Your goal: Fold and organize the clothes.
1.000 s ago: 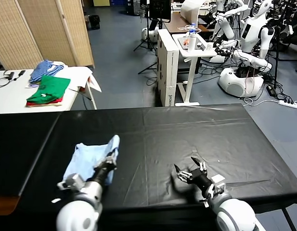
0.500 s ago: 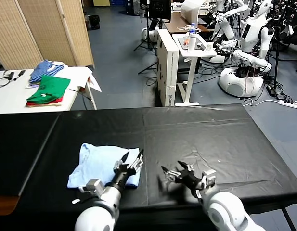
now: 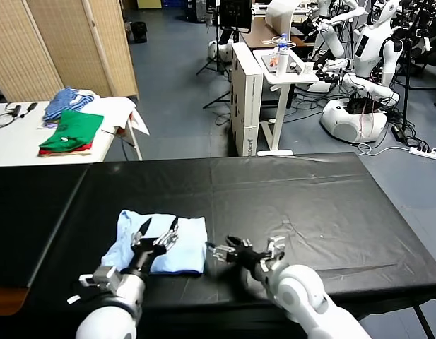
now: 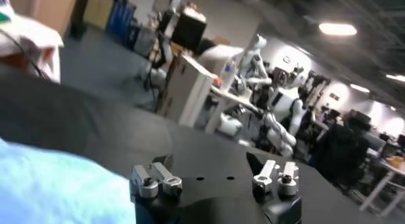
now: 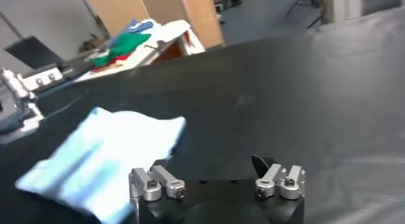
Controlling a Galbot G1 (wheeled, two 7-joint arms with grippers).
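Note:
The clothes, a light sky-blue T-shirt point(image 3: 189, 244), lie folded into a flat rectangle on the black table point(image 3: 309, 198), near its front left. My left gripper point(image 3: 160, 226) hovers over the shirt's near part with its fingers spread open and nothing between them. In the left wrist view the left gripper point(image 4: 209, 162) is open and the shirt point(image 4: 57, 193) fills the lower corner. My right gripper point(image 3: 249, 247) stands open just right of the shirt. In the right wrist view that gripper point(image 5: 212, 161) is empty, with the shirt point(image 5: 101, 155) beside it.
A white side table point(image 3: 20, 138) at the far left carries green and red folded garments point(image 3: 71, 133) and a blue striped bundle point(image 3: 68, 100). Beyond the black table stand a white cart point(image 3: 274, 78) and other robots point(image 3: 359, 85). The table's front edge is close under both arms.
The left gripper opened and let go of the shirt, which dropped from a raised fold to lie flat. It then drew back leftwards. The right gripper moved left toward the shirt.

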